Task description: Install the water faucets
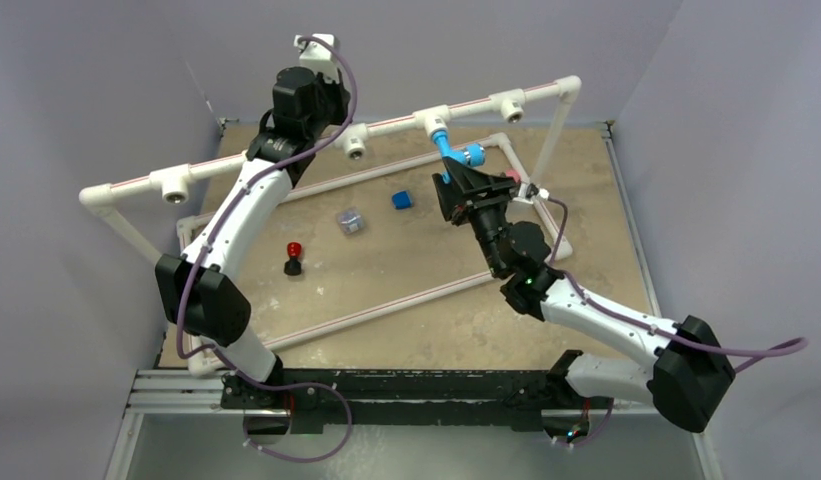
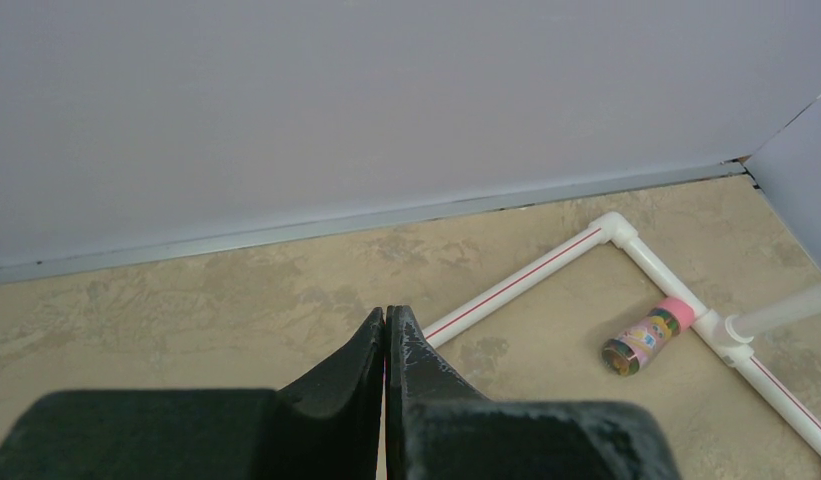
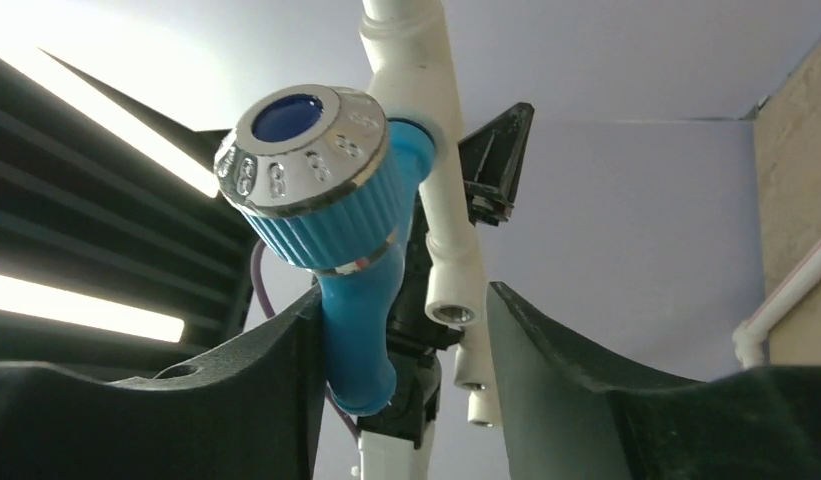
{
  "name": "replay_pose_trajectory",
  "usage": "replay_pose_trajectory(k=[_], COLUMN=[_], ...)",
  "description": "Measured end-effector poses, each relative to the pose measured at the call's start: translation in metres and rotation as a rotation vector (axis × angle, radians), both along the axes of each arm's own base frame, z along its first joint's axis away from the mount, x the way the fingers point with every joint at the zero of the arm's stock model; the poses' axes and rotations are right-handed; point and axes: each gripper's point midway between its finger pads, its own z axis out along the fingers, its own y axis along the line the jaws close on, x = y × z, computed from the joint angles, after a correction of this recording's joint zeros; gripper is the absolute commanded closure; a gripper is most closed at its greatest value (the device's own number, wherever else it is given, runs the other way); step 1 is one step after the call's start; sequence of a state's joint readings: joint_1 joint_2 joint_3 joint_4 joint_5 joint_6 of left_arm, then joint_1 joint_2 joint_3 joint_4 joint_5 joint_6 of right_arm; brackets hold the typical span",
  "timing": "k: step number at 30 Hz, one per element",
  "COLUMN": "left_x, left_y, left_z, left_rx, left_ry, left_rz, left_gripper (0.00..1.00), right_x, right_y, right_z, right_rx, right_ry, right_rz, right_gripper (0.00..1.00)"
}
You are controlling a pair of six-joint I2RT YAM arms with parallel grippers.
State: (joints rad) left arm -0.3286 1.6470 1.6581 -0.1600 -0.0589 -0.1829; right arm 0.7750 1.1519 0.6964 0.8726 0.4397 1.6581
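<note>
Right hand (image 3: 401,300) spread wide around faucet (image 3: 316,190), spout just beside one finger. Faucet plugged into pipe (image 3: 426,100), 12 o'clock of hand. Left hand (image 2: 386,325) pinched closed, empty.

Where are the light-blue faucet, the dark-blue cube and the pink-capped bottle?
light-blue faucet (image 3: 321,225): right wrist view, on the ribbed side of its knob.
dark-blue cube (image 1: 402,199): top external view, on its top face.
pink-capped bottle (image 2: 643,341): left wrist view, on its labelled body.
</note>
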Motion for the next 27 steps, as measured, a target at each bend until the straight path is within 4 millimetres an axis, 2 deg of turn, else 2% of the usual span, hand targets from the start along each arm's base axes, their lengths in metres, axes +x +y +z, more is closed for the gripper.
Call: replay_pose_trajectory(k=[2, 9, 14, 18, 22, 27], left_x=[0.000, 0.000, 0.000, 0.000, 0.000, 0.000], left_y=[0.001, 0.000, 0.000, 0.000, 0.000, 0.000], left_z=[-0.002, 0.000, 0.000, 0.000, 0.000, 0.000], left_rx=[0.002, 0.000, 0.000, -0.001, -0.001, -0.001], left_ry=[0.007, 0.001, -0.001, -0.002, -0.002, -0.002], left_rz=[0.002, 0.000, 0.000, 0.000, 0.000, 0.000], left_gripper=[1.00, 1.00, 1.00, 1.00, 1.00, 1.00], right_x=[-0.006, -0.017, -0.034, -0.045, -0.050, -0.046], right_y=[0.009, 0.013, -0.001, -0.015, -0.029, -0.047], right_z=[-0.008, -0.015, -0.020, -0.014, -0.005, 0.008], right_rx=[-0.027, -0.162, -0.297, -0.424, -0.649, -1.037], right_ry=[0.010, -0.029, -0.087, -0.166, -0.278, -0.416], right_rz=[0.037, 0.061, 0.040, -0.011, -0.088, -0.214], right_gripper=[0.31, 0.22, 0.21, 0.21, 0.19, 0.19])
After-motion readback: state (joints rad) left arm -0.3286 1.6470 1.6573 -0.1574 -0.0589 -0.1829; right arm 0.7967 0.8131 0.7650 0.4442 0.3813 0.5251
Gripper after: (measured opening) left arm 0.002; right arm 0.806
